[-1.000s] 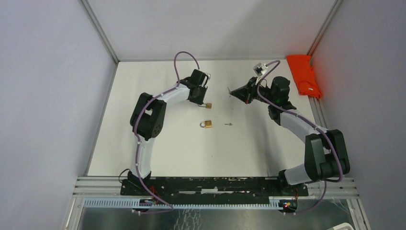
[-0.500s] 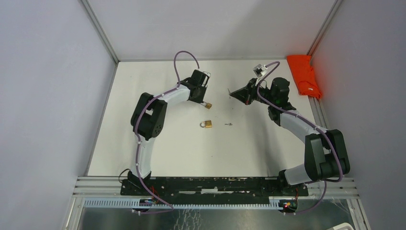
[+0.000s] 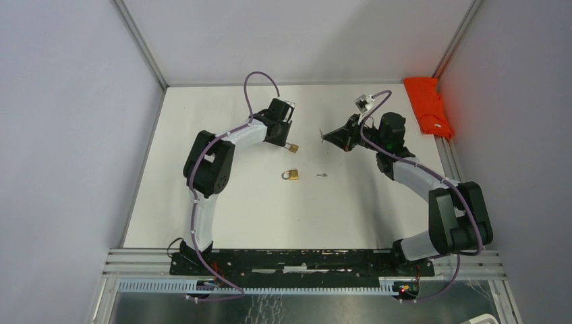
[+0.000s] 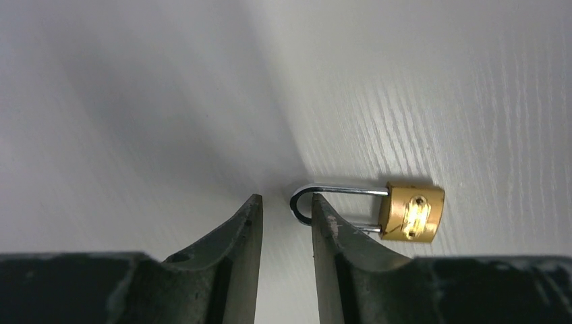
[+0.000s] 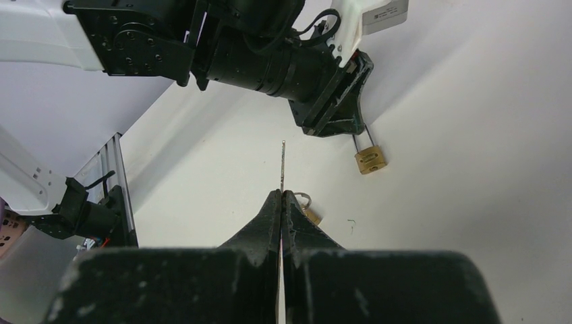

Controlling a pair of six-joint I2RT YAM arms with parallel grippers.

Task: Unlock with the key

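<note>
Both arms have shifted only slightly over the last second: the left pincer [image 3: 287, 138] has drawn a little toward the far edge of the table [image 3: 351, 209], and the right arm's wrist has settled lower. Both locks lie where they lay.

Left pincer, wrist view: the fingers are spread with a bare gap between them. The shackle bend of the padlock [image 4: 411, 212] lies at the tip of one finger, unpinched, so the lock rests loose on the table. By this evidence the lock has yet to be gripped and steadied before the key can go in.

Right pincer [image 5: 281, 194]: the fingers are pressed together on the key [image 5: 282, 165]. Its thin blade points toward the left pincer, well apart from the lock.

The overhead view alone shows the whole layout: a second padlock [image 3: 291, 175] nearer the arm bases, and near it a small metal piece [image 3: 322, 175], too small to identify. The left wrist view alone shows the open gap beside the shackle. The right wrist view alone shows the blade edge-on and its line toward the lock.
</note>
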